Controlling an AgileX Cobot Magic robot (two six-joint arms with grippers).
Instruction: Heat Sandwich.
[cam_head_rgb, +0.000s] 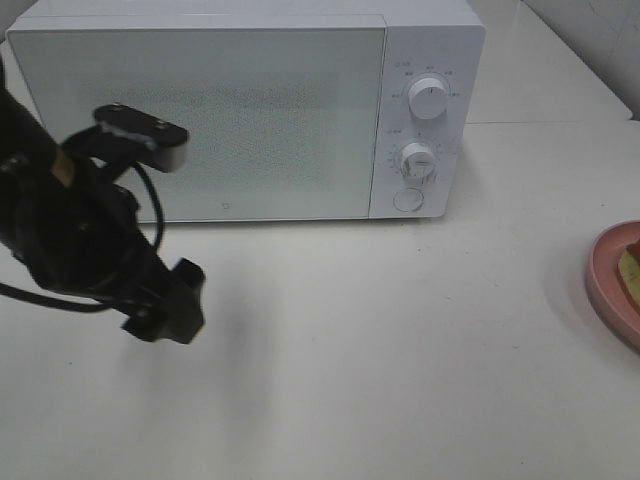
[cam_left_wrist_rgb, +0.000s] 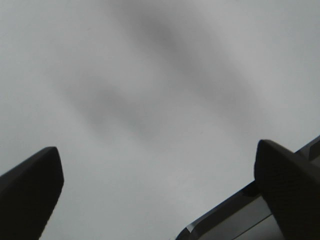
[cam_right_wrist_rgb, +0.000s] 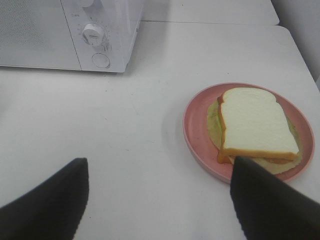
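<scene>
The sandwich (cam_right_wrist_rgb: 255, 122), white bread with a tan crust and yellow-green filling, lies on a pink plate (cam_right_wrist_rgb: 197, 132). In the exterior high view only a sliver of the sandwich (cam_head_rgb: 631, 268) and the plate (cam_head_rgb: 606, 282) shows at the right edge. My right gripper (cam_right_wrist_rgb: 160, 205) hovers open just short of the plate, one finger (cam_right_wrist_rgb: 270, 205) overlapping the plate's near rim in the view. The white microwave (cam_head_rgb: 245, 105) stands at the back with its door closed. My left gripper (cam_head_rgb: 168, 308) hangs open over bare table in front of the microwave's left part, its fingers (cam_left_wrist_rgb: 30, 185) wide apart and empty.
The microwave has two dials (cam_head_rgb: 430, 100) and a round button (cam_head_rgb: 407, 199) on its right panel. The left arm's black body and cables (cam_head_rgb: 70, 240) fill the left side. White tabletop (cam_head_rgb: 380, 350) stretches between the arm and the plate.
</scene>
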